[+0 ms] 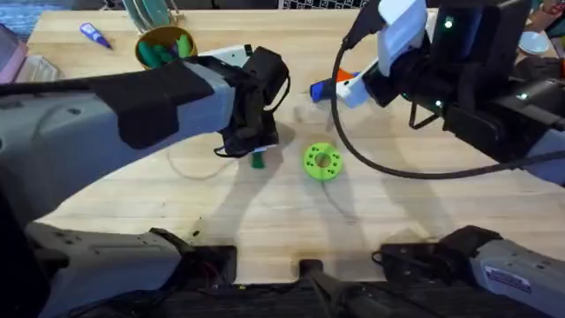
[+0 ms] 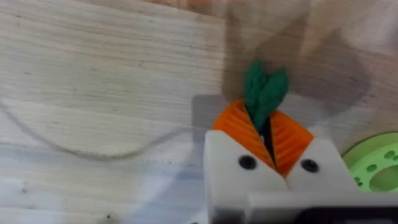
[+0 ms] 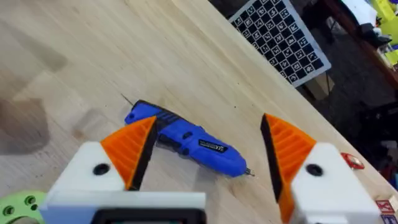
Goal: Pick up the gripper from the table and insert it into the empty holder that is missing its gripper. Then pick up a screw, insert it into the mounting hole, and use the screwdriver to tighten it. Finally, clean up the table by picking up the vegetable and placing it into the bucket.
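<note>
The vegetable [image 2: 264, 90] is pinched in the left pincer [image 2: 268, 140] at mid-worktop; it should be lifted straight, carried back and a little left and released over the bucket [image 1: 163, 46]. The right pincer [image 3: 208, 149] is spread wide.

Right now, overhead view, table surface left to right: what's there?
small blue pen-like tool → bucket → vegetable, held in the left gripper → green disc → screwdriver, below the open right gripper.
</note>
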You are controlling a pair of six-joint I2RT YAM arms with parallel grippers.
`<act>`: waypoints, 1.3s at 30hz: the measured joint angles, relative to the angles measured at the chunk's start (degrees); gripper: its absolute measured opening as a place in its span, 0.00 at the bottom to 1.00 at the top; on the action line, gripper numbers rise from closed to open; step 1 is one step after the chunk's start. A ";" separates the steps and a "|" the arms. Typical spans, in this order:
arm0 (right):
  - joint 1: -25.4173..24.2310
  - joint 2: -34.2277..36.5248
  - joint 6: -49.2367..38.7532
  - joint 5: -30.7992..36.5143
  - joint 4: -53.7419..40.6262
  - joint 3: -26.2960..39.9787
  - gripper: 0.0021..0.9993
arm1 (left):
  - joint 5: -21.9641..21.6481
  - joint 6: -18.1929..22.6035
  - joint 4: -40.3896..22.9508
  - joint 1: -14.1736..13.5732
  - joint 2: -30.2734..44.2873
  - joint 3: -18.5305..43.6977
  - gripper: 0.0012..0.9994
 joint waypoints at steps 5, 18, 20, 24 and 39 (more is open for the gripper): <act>0.00 0.01 0.00 0.00 -0.01 0.00 0.99 | 0.75 -0.02 -8.00 0.51 -0.26 2.76 0.02; 0.00 -0.01 0.00 0.00 0.01 0.00 0.99 | -8.88 7.74 -8.59 17.38 -9.08 24.89 0.02; 0.00 0.01 0.00 0.00 0.01 0.00 0.99 | -7.58 9.09 -5.82 22.71 -7.67 24.89 0.02; 0.00 -0.01 0.00 0.00 -0.01 0.00 0.99 | -3.02 12.54 1.31 31.30 -3.47 24.89 0.02; 0.00 0.01 0.20 0.00 -0.01 0.00 0.99 | 3.81 17.29 11.83 40.83 9.11 24.87 0.81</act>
